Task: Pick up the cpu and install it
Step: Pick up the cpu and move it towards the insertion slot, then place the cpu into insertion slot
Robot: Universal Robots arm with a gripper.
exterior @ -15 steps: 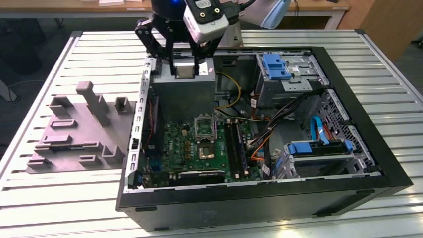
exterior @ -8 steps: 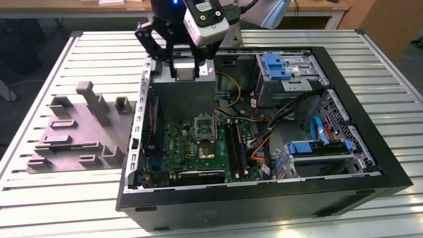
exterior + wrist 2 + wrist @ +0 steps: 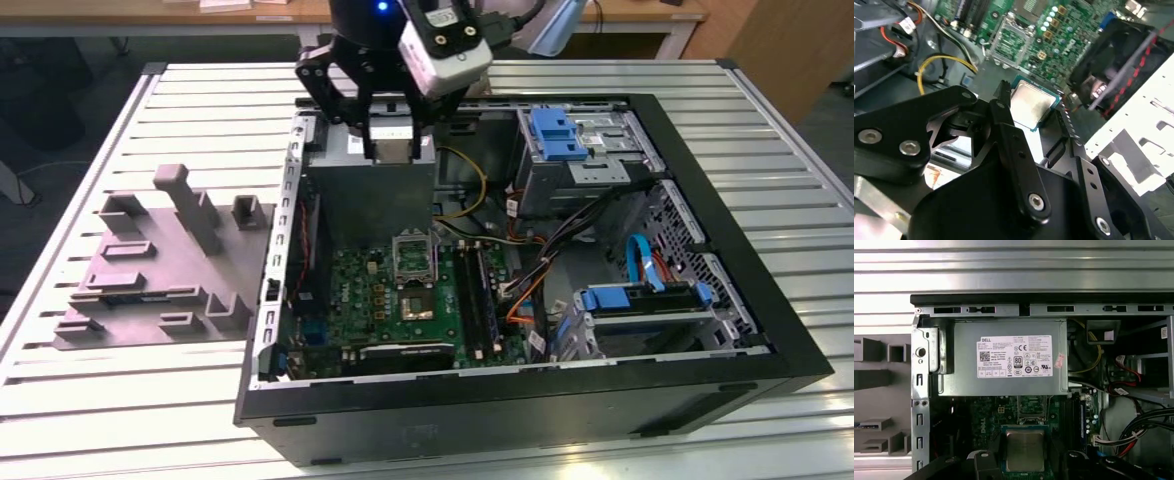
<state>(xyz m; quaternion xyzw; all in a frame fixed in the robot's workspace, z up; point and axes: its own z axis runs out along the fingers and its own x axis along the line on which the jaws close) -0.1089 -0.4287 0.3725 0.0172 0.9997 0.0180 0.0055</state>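
Gripping the thin, square, silvery-grey cpu (image 3: 1031,105) by its edges, the black end effector (image 3: 391,140) hangs above the open black computer case (image 3: 747,300). The chip is best held level and squared to the silver-framed socket (image 3: 1014,41) below and ahead of the end effector.

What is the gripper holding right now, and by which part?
The gripper holds the cpu, pinched between its fingers by two opposite edges, with the metal top left uncovered.
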